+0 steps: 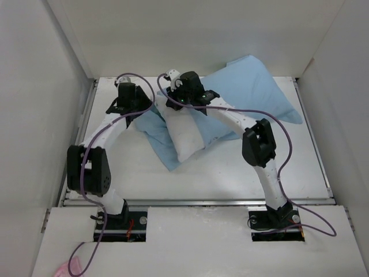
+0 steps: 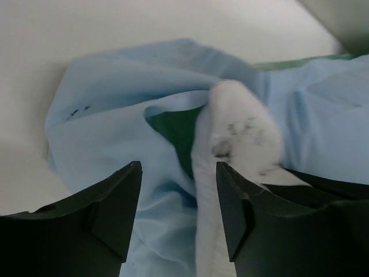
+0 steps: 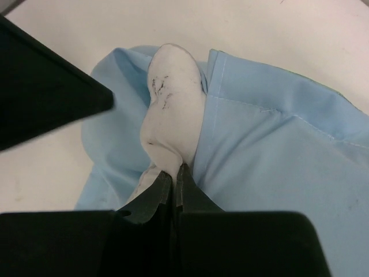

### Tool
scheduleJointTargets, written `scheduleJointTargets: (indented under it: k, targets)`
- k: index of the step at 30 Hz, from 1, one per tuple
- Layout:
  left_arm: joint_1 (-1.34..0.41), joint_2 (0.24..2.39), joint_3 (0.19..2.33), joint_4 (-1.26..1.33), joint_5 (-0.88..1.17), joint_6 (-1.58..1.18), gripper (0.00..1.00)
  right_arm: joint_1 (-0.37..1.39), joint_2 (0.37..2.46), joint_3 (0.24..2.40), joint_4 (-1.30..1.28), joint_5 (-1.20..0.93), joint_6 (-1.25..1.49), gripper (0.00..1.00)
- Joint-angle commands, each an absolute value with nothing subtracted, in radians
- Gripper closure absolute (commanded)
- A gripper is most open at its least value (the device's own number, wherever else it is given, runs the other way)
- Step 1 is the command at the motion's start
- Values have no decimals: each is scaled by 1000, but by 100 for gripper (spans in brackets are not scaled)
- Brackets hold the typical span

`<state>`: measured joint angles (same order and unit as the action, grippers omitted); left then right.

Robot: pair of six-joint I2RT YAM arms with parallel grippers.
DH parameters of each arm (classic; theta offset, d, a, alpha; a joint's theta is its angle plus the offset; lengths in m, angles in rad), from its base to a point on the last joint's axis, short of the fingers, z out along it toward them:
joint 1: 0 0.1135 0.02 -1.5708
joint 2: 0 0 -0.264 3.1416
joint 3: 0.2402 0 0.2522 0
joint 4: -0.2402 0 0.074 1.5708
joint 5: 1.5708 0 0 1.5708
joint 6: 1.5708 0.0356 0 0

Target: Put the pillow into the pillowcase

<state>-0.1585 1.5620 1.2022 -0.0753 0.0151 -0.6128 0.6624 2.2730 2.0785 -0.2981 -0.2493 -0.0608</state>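
There is one pillow [image 1: 185,135] and one pillowcase [image 1: 253,86], both on the white table [image 1: 230,173]. Two arms work on them, each with one purple cable.

The pillowcase lies with its light blue face up. It stretches from the middle of the table toward the far right corner. The white pillow lies slanted across the left part of it, and in the top view most of its length is bare, with blue cloth on both sides. Its far end is under the two wrists, so from above I cannot tell how deep it goes into the cloth there.

The right gripper [image 3: 174,173] has its jaws pressed together on a fold of the white pillow fabric. Just ahead of them one pillow corner rises between two blue folds, and it carries some small dark marks.

The left gripper [image 2: 179,167] has its jaws apart, with a clear gap, and they hold nothing. Blue cloth and a white edge of the pillow lie below this gap. In the left wrist view the same speckled corner stands at the mouth of the pillowcase, where a rolled blue edge shows a small piece of the green inner face beside it.
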Motion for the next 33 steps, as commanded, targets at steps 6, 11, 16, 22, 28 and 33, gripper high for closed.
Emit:
scheduleJointTargets:
  k: [6, 11, 16, 22, 28, 33]
  targets:
    - [-178, 1673, 1155, 23, 88, -692, 27, 598, 2270, 2144, -351, -327, 28, 100]
    - [-198, 1814, 1222, 51, 66, -735, 14, 598, 2260, 2135, -351, -377, 46, 100]
    - [-209, 1940, 1341, -37, 14, -781, 20, 589, 2211, 2135, -351, -425, 57, 100]
    - [-218, 2035, 1436, -124, -66, -779, 66, 569, 2114, 2077, -324, -478, 86, 100]
    - [-218, 2060, 1479, -144, -129, -744, 100, 549, 1999, 1965, -281, -528, 104, 100]
    - [-218, 1788, 1318, 19, -173, -669, 100, 549, 1985, 1934, -376, -457, -20, 100]
